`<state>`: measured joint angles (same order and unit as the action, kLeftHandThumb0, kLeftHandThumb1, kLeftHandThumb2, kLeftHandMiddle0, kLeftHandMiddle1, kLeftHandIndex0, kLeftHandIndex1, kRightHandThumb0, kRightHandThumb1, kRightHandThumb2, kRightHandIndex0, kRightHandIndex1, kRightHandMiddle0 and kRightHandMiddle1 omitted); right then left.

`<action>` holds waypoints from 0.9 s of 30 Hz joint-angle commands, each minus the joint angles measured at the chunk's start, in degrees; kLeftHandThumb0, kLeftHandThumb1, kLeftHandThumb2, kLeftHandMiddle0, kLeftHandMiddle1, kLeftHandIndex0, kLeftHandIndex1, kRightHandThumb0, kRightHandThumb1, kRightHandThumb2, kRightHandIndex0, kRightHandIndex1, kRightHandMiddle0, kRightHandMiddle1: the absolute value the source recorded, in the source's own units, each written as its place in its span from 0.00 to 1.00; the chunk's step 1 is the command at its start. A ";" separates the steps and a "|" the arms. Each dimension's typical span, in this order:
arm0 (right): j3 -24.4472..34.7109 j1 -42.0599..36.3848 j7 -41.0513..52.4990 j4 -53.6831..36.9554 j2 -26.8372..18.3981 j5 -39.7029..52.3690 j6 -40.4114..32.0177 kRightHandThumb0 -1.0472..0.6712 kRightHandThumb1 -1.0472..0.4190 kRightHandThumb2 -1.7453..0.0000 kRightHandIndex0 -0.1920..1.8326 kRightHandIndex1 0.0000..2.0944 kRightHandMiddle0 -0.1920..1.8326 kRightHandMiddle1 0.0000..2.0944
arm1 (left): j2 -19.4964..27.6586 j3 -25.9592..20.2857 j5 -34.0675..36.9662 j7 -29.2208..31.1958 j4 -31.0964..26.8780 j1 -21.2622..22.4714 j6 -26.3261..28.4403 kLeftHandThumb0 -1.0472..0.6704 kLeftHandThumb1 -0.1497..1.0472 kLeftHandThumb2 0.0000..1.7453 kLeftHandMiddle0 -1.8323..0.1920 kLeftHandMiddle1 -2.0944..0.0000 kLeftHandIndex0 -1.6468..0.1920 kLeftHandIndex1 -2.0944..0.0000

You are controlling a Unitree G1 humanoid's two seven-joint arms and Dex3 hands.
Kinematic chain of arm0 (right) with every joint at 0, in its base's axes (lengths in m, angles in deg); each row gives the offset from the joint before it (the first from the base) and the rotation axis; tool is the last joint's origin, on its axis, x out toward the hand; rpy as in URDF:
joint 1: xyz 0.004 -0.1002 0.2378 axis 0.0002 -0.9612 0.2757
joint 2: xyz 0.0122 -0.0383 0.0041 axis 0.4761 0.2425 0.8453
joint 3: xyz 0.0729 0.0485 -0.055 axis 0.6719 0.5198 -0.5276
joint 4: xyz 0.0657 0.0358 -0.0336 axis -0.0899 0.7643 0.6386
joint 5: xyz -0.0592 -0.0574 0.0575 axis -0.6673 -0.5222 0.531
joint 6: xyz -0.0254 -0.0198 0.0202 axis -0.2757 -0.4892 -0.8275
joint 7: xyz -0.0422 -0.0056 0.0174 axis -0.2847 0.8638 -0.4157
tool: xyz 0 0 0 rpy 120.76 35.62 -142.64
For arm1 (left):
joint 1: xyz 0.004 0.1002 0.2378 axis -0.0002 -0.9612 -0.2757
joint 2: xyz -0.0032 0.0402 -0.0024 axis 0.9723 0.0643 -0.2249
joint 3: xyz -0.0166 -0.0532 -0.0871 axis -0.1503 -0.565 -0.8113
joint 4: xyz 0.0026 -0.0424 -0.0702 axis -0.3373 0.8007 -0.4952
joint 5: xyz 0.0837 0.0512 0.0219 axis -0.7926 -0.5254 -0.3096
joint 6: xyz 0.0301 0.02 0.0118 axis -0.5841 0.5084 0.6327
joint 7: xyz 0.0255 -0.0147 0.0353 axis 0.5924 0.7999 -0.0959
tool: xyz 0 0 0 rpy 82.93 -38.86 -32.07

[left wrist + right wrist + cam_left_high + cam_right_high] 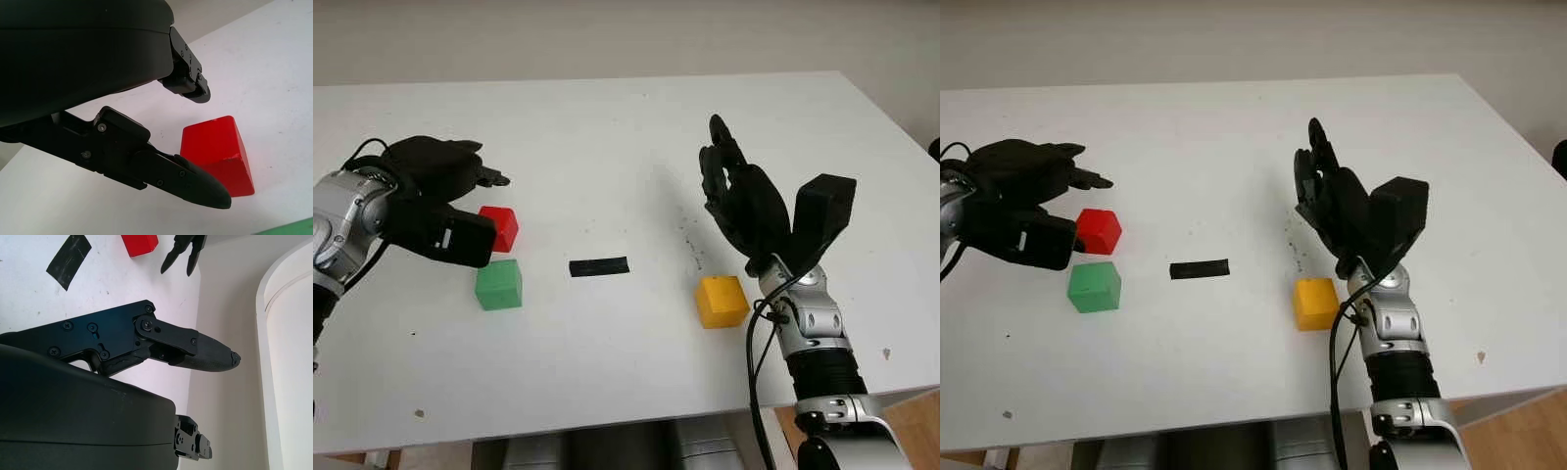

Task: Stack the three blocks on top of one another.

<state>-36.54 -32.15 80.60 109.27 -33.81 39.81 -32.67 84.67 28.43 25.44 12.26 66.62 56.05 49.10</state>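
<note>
The left robot hand (435,181) hovers open with the red block (499,227) just beyond its fingertips (195,183), far nearer than the open right robot hand (744,201).

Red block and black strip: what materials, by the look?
Red block: likely painted wood or hard plastic; matte, even colour, crisp edges with a small chip near one corner. Black strip: probably tape; flat on the white table, dull, slightly ragged ends.

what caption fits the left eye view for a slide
Left hand open over the red block, green block beside it; right hand open above the yellow block.
</note>
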 commanded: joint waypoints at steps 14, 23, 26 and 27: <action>0.23 0.46 -0.06 -1.25 -0.55 -0.13 -0.08 0.19 0.00 0.61 0.00 0.00 0.00 0.00 | -1.51 0.85 -1.00 -5.20 2.63 -2.12 -1.97 0.14 0.92 0.03 0.80 0.97 0.77 0.41; 0.17 0.53 0.05 -1.37 -0.60 -0.15 -0.12 0.19 0.00 0.61 0.00 0.00 0.00 0.00 | -2.54 0.02 -0.64 -17.25 5.03 -4.19 -5.12 0.36 0.95 0.03 0.70 0.97 0.66 0.49; 0.16 0.49 0.00 -1.39 -0.67 -0.20 -0.11 0.19 0.00 0.60 0.00 0.00 0.00 0.00 | -2.42 0.57 -1.53 -20.61 6.11 -4.06 -6.06 0.41 0.97 0.03 0.68 0.97 0.68 0.43; 0.15 0.48 0.03 -1.39 -0.72 -0.23 -0.13 0.20 0.00 0.60 0.00 0.00 0.00 0.00 | -2.46 0.53 -1.54 -21.08 6.14 -4.02 -6.19 0.41 0.97 0.03 0.68 0.97 0.68 0.42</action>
<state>-36.51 -32.15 80.65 109.16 -33.90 39.76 -32.71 82.01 28.94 24.05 -7.89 72.55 51.98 43.24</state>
